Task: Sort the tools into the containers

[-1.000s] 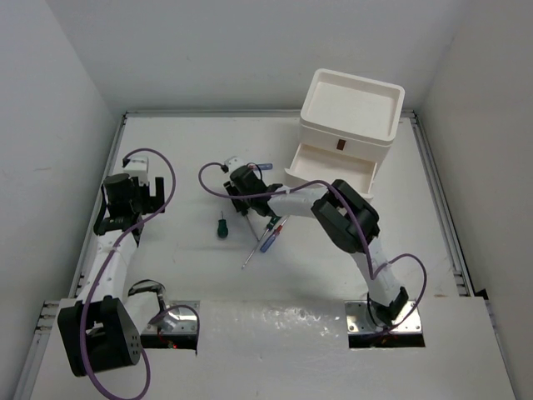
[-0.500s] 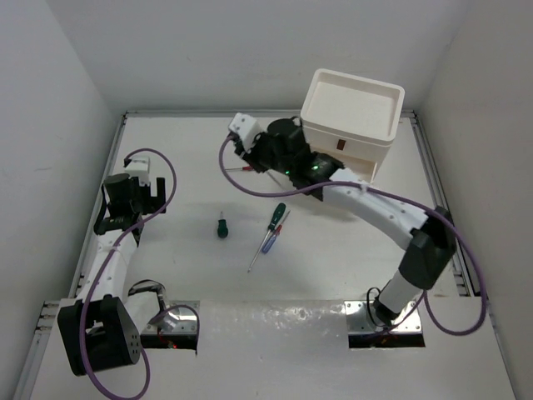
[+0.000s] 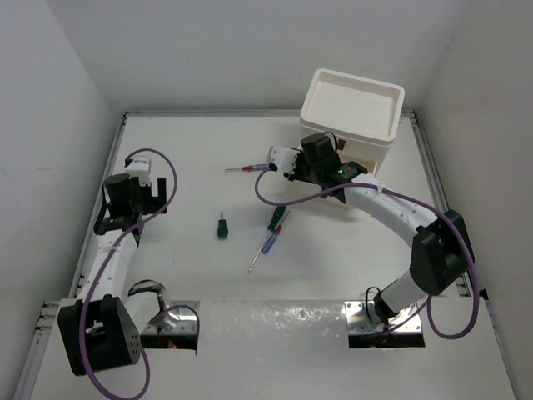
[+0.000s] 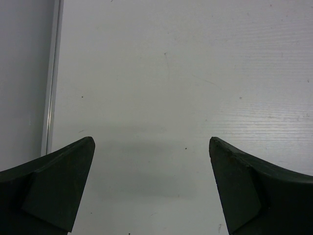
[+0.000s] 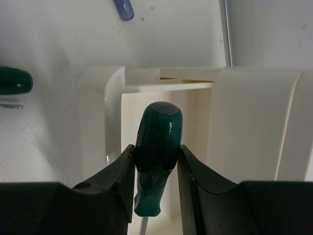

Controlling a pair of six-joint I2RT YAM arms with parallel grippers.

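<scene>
My right gripper (image 3: 321, 167) (image 5: 156, 154) is shut on a dark-green-handled screwdriver (image 5: 157, 142), handle forward and shaft down between the fingers. It hangs at the open drawer (image 5: 195, 112) of the white containers (image 3: 391, 125) at the back right. On the table lie a stubby green screwdriver (image 3: 221, 227), a long green one (image 3: 276, 217), thin blue-and-red ones (image 3: 266, 243) and another thin one (image 3: 248, 168). My left gripper (image 3: 125, 204) (image 4: 150, 140) is open over bare table at the left.
The stack's rimmed top tray (image 3: 333, 79) holds nothing I can see. White walls close in the table on the left, back and right. A purple cable (image 3: 275, 198) loops from the right wrist over the table's middle. A metal rail (image 4: 51, 98) runs by the left gripper.
The right arm carried the green screwdriver from the table's middle to the back, then right to the open drawer. The left arm has not moved.
</scene>
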